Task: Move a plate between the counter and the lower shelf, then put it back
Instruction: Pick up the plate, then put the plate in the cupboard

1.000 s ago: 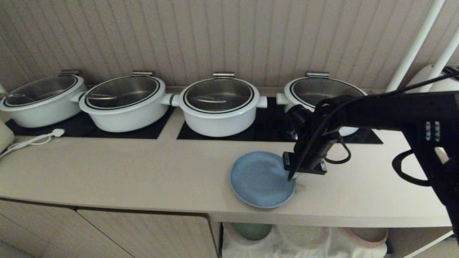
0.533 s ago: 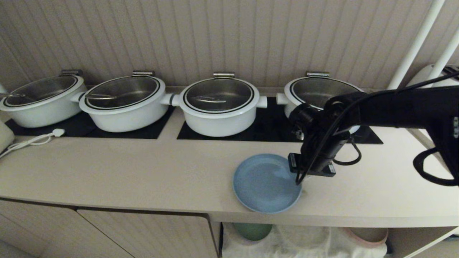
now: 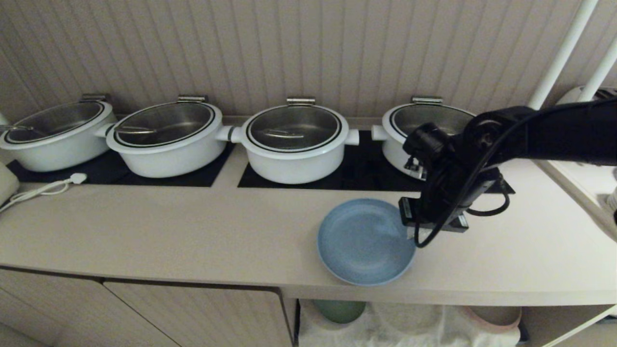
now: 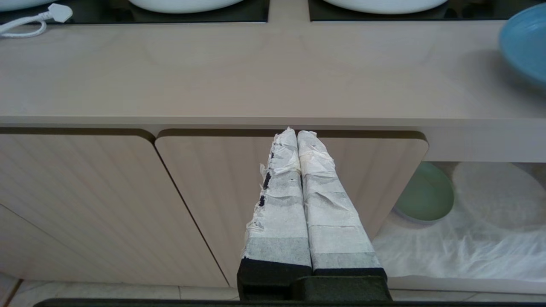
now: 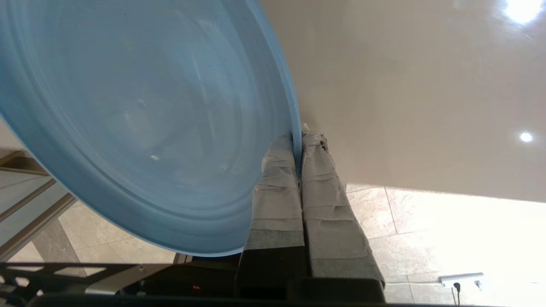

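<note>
At the front of the desk (image 3: 202, 231), just above the open recess, my right fingers (image 3: 415, 237) are pinched tight on the right-hand rim of the light blue plate (image 3: 365, 241); in the right wrist view the two taped fingers (image 5: 279, 187) sandwich the thin edge with no gap left, one on the plate's upper face and one beneath it. The plate spreads away from my grip toward the robot's left, so nearly all its weight hangs to one side of the hold, and it looks tilted, with the gripped side raised off the desk, though I cannot tell whether the far rim touches the surface. Its front edge sits level with, or slightly past, the desk's front lip. Straight below and a little toward me lies the lower shelf (image 4: 477, 251) with its wrinkled white cloth, where a green plate (image 4: 424, 192) stands at the left and a pale plate beside it. I judge that the move ahead turns on this: the shelf is under the lip, so the plate has to come forward clear of the edge before it can go down and in, and a rim-only hold could let it swing. My left fingers (image 4: 297, 135) are pressed together, empty, held up above the height of the desk top, well to the left of the plate, so the right arm is the one placed for the job.
</note>
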{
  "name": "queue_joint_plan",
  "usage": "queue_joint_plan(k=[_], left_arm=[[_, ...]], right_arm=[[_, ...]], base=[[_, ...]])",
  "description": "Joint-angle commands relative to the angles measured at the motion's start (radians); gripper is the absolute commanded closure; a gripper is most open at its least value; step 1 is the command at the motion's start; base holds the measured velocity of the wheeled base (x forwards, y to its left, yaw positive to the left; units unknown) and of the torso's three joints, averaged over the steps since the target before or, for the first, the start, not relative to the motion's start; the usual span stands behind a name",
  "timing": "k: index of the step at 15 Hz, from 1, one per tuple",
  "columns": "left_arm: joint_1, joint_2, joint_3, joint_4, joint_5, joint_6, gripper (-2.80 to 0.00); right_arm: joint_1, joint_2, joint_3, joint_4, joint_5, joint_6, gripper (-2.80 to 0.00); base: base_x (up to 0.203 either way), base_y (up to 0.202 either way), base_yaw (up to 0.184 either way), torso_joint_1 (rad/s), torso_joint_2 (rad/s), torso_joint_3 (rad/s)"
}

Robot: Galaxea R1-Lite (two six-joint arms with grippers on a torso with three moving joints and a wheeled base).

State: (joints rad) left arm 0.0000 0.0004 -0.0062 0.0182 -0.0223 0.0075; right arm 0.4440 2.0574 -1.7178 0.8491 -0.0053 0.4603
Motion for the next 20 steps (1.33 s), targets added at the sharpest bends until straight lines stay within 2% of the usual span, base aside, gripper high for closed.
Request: queue_joint_plan(k=[1,7,11,16,20], left_arm=[[0.000,0.000,0.000,0.000,-0.001,0.000,0.00],[0.000,0.000,0.000,0.000,-0.001,0.000,0.00],[0.000,0.000,0.000,0.000,-0.001,0.000,0.00],[0.000,0.000,0.000,0.000,-0.001,0.000,0.00],[0.000,0.000,0.000,0.000,-0.001,0.000,0.00]], right_arm=[[0.001,-0.054,0.034,0.002,-0.001,-0.014,0.00],[-0.003,-0.171,0.168,-0.003,0.005,-0.023,0.00],[-0.038,-0.277,0.280,-0.021,0.005,-0.036,0.00],[-0.135,-0.423,0.445,-0.024,0.005,-0.127,0.00],[-0.162,-0.528,0.557,-0.024,0.006,-0.180,0.00]], base=[[0.000,0.000,0.000,0.000,0.00,0.000],[0.000,0.000,0.000,0.000,0.00,0.000],[0.000,0.000,0.000,0.000,0.00,0.000],[0.000,0.000,0.000,0.000,0.00,0.000],[0.000,0.000,0.000,0.000,0.00,0.000]])
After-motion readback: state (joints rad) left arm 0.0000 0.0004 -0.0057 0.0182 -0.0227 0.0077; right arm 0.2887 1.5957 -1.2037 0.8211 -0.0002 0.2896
